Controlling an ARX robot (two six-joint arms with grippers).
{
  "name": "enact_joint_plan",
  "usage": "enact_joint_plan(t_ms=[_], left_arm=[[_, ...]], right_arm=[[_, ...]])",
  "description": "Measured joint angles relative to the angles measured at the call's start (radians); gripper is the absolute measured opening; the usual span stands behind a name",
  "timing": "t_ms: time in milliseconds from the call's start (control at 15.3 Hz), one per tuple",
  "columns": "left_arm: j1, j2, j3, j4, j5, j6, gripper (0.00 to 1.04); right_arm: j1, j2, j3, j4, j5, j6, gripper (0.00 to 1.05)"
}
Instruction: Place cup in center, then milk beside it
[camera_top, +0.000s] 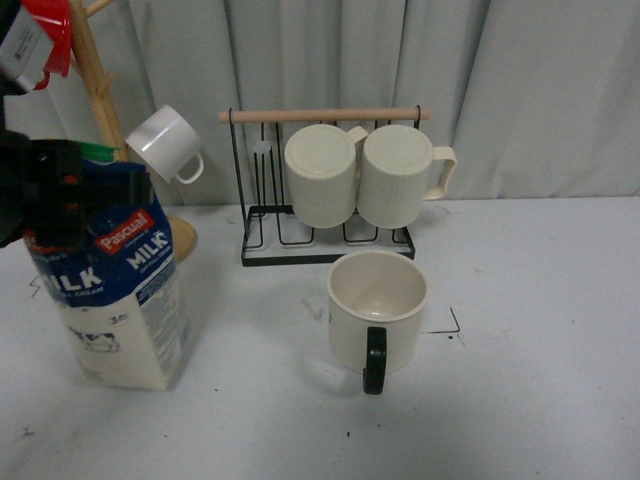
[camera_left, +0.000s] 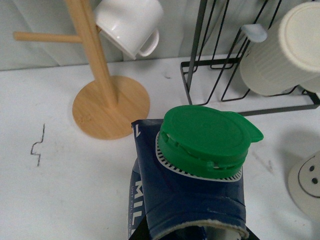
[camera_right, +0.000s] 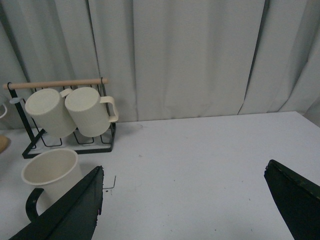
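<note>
Our left gripper (camera_top: 60, 185) pinches the top of the tall blue-and-white milk carton with a green cap (camera_top: 115, 290), which stands slightly tilted at the left, well apart from the wide cream-white mug with a black handle (camera_top: 377, 305). That mug sits upright on the white tabletop patch framed by black corner marks (camera_top: 438, 318). Our right gripper (camera_right: 183, 175) hangs with its jaws spread wide, holding nothing.

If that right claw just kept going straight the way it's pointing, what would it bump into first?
Likely only the white table, then the curtain behind it; depth is hard to judge. The right gripper is open and the cup lies outside its line, beside one finger.
</note>
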Motion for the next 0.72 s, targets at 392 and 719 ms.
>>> enact_joint_plan(t_ms=[392, 719], left_arm=[[-0.166, 0.09, 0.055, 0.016, -0.146, -0.103, 0.06], [-0.231, 0.182, 0.108, 0.08, -0.233, -0.179, 0.06]], right_arm=[[0.0, 0.0, 0.0, 0.0, 0.0, 0.0, 0.98], [0.0, 0.0, 0.0, 0.0, 0.0, 0.0, 0.98]])
